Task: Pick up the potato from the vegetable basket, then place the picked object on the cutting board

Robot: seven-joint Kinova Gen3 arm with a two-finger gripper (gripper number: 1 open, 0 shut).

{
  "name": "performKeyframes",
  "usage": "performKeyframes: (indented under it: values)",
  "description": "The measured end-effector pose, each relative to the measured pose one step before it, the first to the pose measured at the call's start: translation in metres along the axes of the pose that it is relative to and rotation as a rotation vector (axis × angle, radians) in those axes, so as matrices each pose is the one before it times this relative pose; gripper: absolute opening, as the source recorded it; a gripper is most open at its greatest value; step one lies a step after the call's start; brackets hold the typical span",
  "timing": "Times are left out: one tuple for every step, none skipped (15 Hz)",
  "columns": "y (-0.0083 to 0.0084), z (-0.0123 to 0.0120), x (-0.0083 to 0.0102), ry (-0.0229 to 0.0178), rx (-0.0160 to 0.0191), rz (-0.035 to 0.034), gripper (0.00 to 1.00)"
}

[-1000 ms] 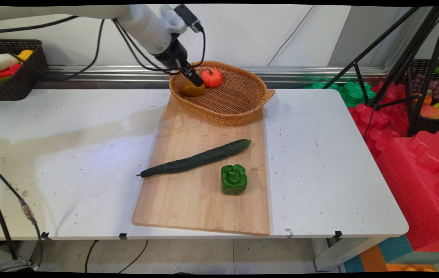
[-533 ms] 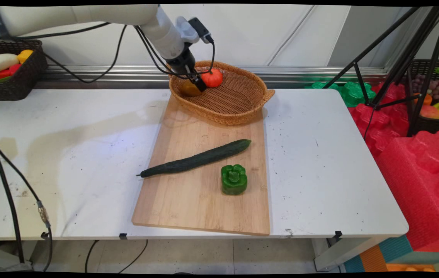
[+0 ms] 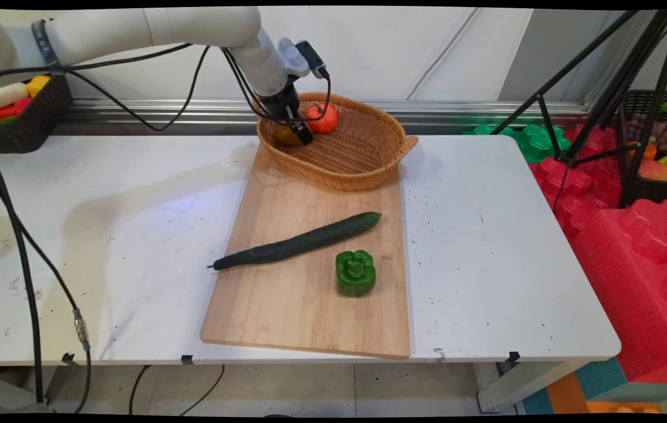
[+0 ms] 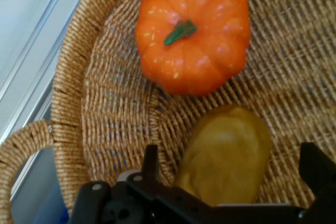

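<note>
My gripper (image 3: 303, 134) reaches down into the left end of a wicker basket (image 3: 369, 176). It is open, its fingers (image 4: 150, 161) standing on either side of a yellow-brown fruit (image 4: 226, 153) with a gap on both sides. In the main view the fruit (image 3: 285, 137) is partly hidden behind the hand. A small orange pumpkin (image 3: 323, 118) lies just beyond it in the basket (image 4: 79, 103), and in the hand view the pumpkin (image 4: 194, 32) sits above the fruit.
The basket rests on the far end of a wooden cutting board (image 3: 286, 311). A long cucumber (image 3: 298, 242) and a green pepper (image 3: 355, 273) lie on the board. A black basket of produce (image 3: 22, 126) stands far left. Red foam (image 3: 633, 264) and a tripod (image 3: 603, 100) stand right.
The hand has shifted a little to the right and swung more upright over the yellow-brown fruit, sinking lower into the basket. Nothing on the board has moved.
</note>
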Motion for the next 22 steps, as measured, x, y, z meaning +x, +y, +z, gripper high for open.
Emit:
performKeyframes:
  values:
    - [-0.00105, 0.00361, 0.0002, -0.00694, 0.00052, 0.00212, 1.0]
    - [-0.00038, 0.0023, 0.0002, -0.00425, -0.00014, 0.00157, 1.0]
    - [-0.00067, 0.00288, 0.00005, -0.00585, -0.00015, -0.00128, 1.0]
    - [-0.00021, 0.00238, -0.00014, -0.00474, -0.00036, -0.00158, 1.0]
    - [-0.00039, 0.00188, -0.00082, -0.00403, 0.00071, -0.0037, 0.0]
    - [-0.00006, 0.00078, -0.00061, -0.00164, 0.00071, -0.00195, 0.0]
    - [0.00048, 0.00073, -0.00084, -0.00125, 0.00141, -0.00123, 0.0]
    - [0.00023, -0.00016, -0.00076, 0.00178, 0.00216, -0.00278, 0.0]
    - [0.0006, -0.00096, -0.00058, 0.00464, 0.00276, -0.00379, 0.0]
    - [0.0005, -0.00085, -0.00029, 0.00391, 0.00181, -0.00454, 0.0]
    - [0.00058, -0.00205, -0.00064, 0.00594, 0.00292, -0.00609, 0.0]
    - [0.00072, -0.0026, -0.00056, 0.00731, 0.00333, -0.00623, 0.0]
    - [0.00094, -0.00377, -0.00048, 0.00854, 0.00416, -0.00482, 0.0]
    - [0.00104, -0.00454, -0.00016, 0.0103, 0.00431, -0.00478, 0.0]
    - [0.00103, -0.00468, 0.00009, 0.00972, 0.00369, -0.00284, 0.0]
    - [0.00119, -0.00674, 0.0002, 0.0133, 0.005, -0.00474, 0.0]
    - [0.00187, -0.00965, 0.001, 0.01879, 0.00568, -0.0052, 0.0]
    - [0.00257, -0.0128, 0.00216, 0.02461, 0.00578, -0.00646, 0.0]
    - [0.0019, -0.01013, 0.00157, 0.01831, 0.00394, -0.005, 0.0]
    - [0.00219, -0.01564, 0.00158, 0.02728, 0.00496, -0.01002, 0.0]
    - [0.00194, -0.01067, 0.00141, 0.01886, 0.00306, -0.00572, 0.0]
    - [0.00357, -0.022, 0.00058, 0.03555, 0.00683, -0.01217, 0.0]
